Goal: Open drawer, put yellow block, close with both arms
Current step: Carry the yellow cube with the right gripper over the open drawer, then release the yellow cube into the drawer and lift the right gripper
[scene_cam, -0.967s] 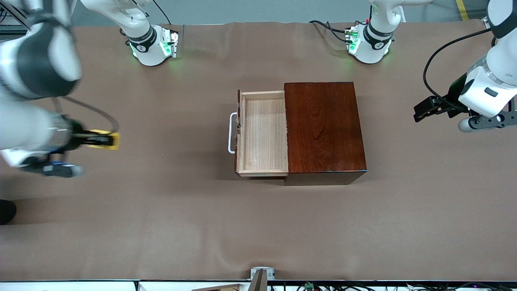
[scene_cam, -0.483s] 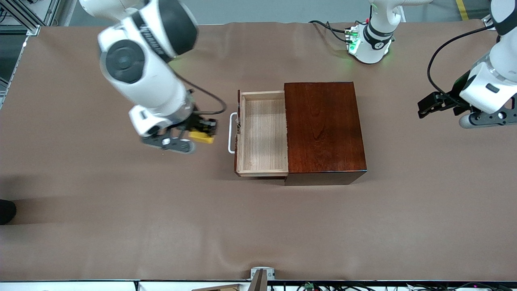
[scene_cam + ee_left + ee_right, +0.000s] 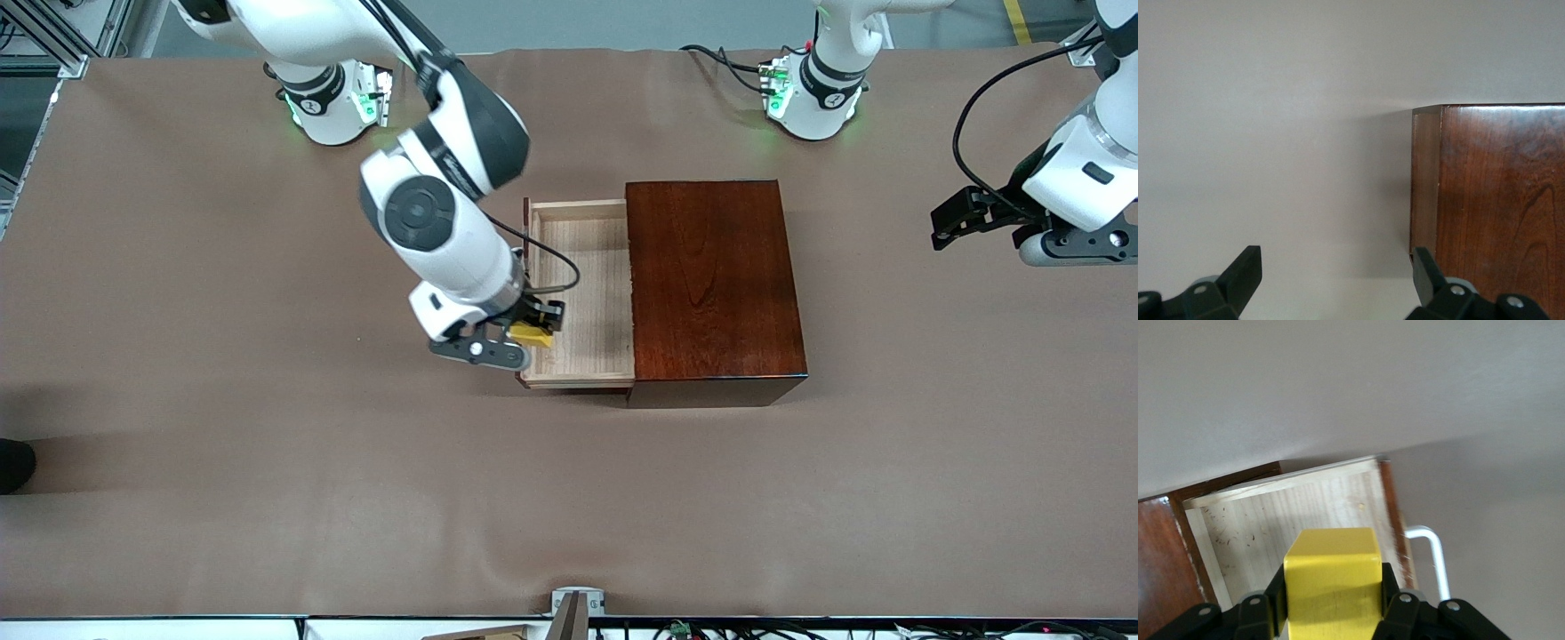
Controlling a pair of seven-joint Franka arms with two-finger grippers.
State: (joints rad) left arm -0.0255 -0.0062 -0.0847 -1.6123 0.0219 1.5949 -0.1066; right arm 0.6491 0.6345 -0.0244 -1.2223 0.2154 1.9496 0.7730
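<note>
In the last second the right pincer (image 3: 533,331), clamped on the yellow block (image 3: 532,335), has swung from the bench's (image 3: 267,489) end to over the open drawer (image 3: 587,293), ready for release, while the left pincer (image 3: 956,218) waits spread open.

Yellow block (image 3: 532,335), clamped in right claw (image 3: 537,325), over open drawer (image 3: 582,293).

1 drawer (image 3: 582,293), 1 yellow block (image 3: 532,335), 2 arms, prob. 1 box (image 3: 714,284).
</note>
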